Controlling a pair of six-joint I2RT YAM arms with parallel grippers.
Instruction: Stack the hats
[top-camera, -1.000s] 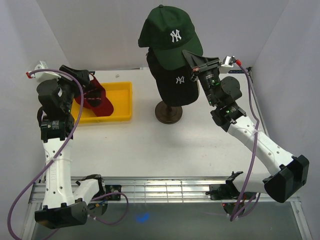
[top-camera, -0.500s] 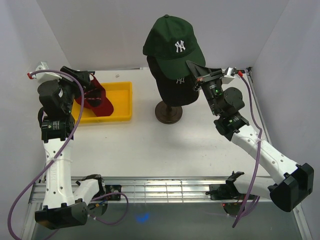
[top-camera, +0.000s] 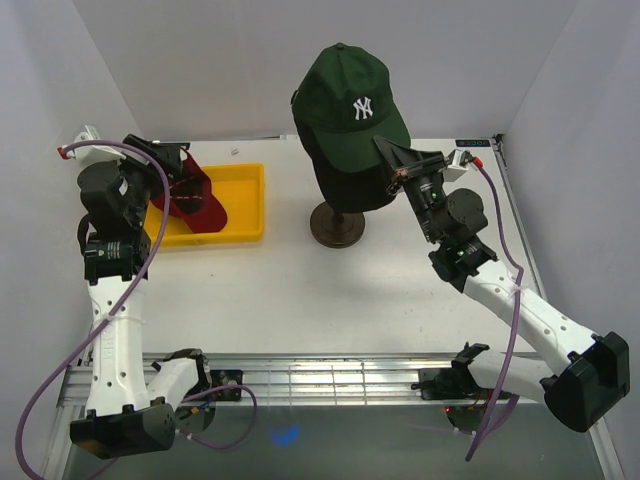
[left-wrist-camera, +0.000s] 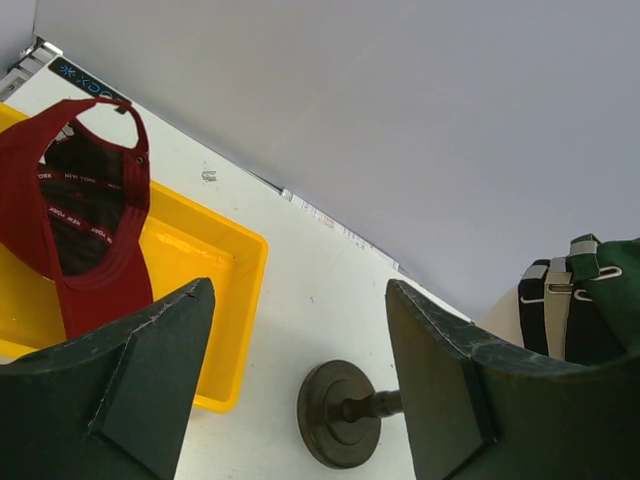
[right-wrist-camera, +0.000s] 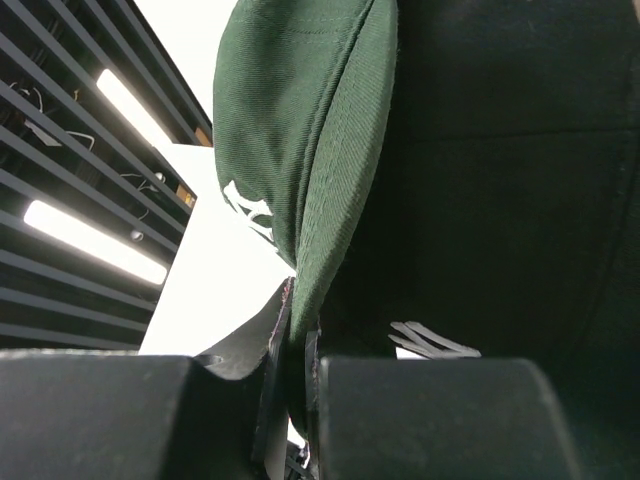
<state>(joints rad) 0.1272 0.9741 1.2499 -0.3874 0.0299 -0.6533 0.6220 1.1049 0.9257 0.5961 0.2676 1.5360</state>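
A dark green cap with a white NY sits over the black cap on the mannequin head. My right gripper is shut on the green cap's brim, which runs up from the jaws in the right wrist view, beside the black cap. A red cap lies in the yellow tray, inside up in the left wrist view. My left gripper is open and empty above the tray. A tan strap shows between the black and green straps.
The mannequin's dark round stand base is at the table's middle back, also seen in the left wrist view. The tray is at the back left. White walls close in the back and sides.
My right gripper has carried the green cap rightward and down onto the stack. It now covers the black cap's NY logo. The left arm has barely moved.
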